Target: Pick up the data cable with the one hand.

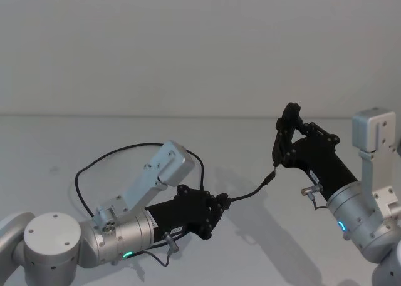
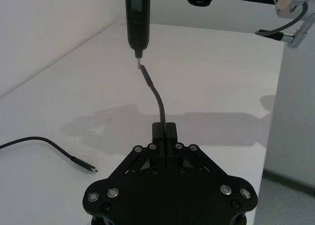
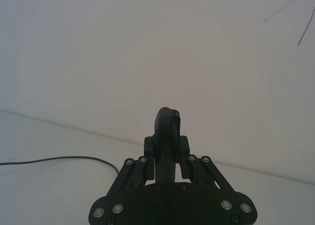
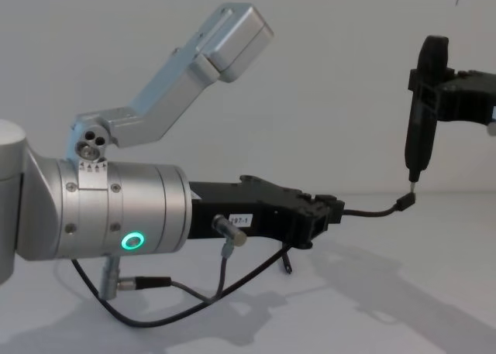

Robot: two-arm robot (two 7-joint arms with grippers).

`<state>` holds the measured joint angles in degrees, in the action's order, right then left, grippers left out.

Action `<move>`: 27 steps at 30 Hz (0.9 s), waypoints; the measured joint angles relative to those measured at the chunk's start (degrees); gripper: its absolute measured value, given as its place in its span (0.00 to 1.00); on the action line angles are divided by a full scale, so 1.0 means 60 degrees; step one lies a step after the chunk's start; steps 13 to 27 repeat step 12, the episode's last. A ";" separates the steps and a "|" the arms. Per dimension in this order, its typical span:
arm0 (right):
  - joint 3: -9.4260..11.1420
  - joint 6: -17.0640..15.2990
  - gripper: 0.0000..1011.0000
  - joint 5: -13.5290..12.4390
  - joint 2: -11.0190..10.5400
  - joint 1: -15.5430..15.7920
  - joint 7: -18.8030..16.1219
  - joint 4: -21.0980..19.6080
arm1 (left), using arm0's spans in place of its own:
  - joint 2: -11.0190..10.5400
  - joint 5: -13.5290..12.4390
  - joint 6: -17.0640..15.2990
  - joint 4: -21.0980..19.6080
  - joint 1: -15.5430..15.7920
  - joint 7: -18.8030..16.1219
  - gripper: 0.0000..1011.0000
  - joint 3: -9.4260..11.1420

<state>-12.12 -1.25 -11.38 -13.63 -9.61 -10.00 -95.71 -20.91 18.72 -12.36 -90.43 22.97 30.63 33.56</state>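
Observation:
The data cable (image 1: pixel 125 149) is thin and black and loops across the white table behind my left arm. My left gripper (image 1: pixel 220 204) is shut on it near one end, low over the table. From the fingers (image 2: pixel 165 131) a short stretch of cable (image 2: pixel 158 102) curves up to a small plug (image 4: pixel 406 201). That plug sits right under the tip of a black pen-like tool, which my right gripper (image 4: pixel 413 180) holds upright, pointing down. The cable's other plug (image 2: pixel 83 165) lies flat on the table.
The white table (image 1: pixel 207 142) runs back to a plain pale wall. In the left wrist view the table edge (image 2: pixel 273 116) drops off beside the right arm. The arm's own grey wiring (image 4: pixel 194 292) hangs below my left wrist.

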 joint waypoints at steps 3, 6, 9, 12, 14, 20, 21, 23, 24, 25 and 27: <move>0.0020 -0.0076 0.28 0.0000 0.0000 0.0026 -0.0047 -0.0066 | 0.0001 0.0000 0.0000 0.0000 0.0000 0.0000 0.03 0.0000; 0.0033 -0.0157 0.28 0.0000 -0.0006 0.0055 -0.0086 -0.0121 | 0.0001 0.0000 0.0000 0.0000 0.0000 0.0000 0.03 0.0000; 0.0054 -0.0244 0.28 0.0005 -0.0009 0.0083 -0.0125 -0.0177 | 0.0001 0.0000 0.0000 0.0000 0.0001 0.0000 0.03 0.0000; 0.0067 -0.0307 0.28 0.0011 -0.0011 0.0103 -0.0148 -0.0220 | 0.0000 0.0001 0.0000 0.0000 0.0000 0.0000 0.03 0.0000; 0.0067 -0.0307 0.28 0.0011 -0.0011 0.0103 -0.0148 -0.0220 | 0.0000 0.0001 0.0000 0.0000 0.0000 0.0000 0.03 0.0000; 0.0067 -0.0307 0.28 0.0011 -0.0011 0.0103 -0.0148 -0.0220 | 0.0000 0.0001 0.0000 0.0000 0.0000 0.0000 0.03 0.0000; 0.0067 -0.0307 0.28 0.0011 -0.0011 0.0103 -0.0148 -0.0220 | 0.0000 0.0001 0.0000 0.0000 0.0000 0.0000 0.03 0.0000; 0.0067 -0.0307 0.28 0.0011 -0.0011 0.0103 -0.0148 -0.0220 | 0.0000 0.0001 0.0000 0.0000 0.0000 0.0000 0.03 0.0000; 0.0067 -0.0307 0.28 0.0011 -0.0011 0.0103 -0.0148 -0.0220 | 0.0000 0.0001 0.0000 0.0000 0.0000 0.0000 0.03 0.0000; 0.0067 -0.0307 0.28 0.0011 -0.0011 0.0103 -0.0148 -0.0220 | 0.0000 0.0001 0.0000 0.0000 0.0000 0.0000 0.03 0.0000; 0.0067 -0.0307 0.28 0.0011 -0.0011 0.0103 -0.0148 -0.0220 | 0.0000 0.0001 0.0000 0.0000 0.0000 0.0000 0.03 0.0000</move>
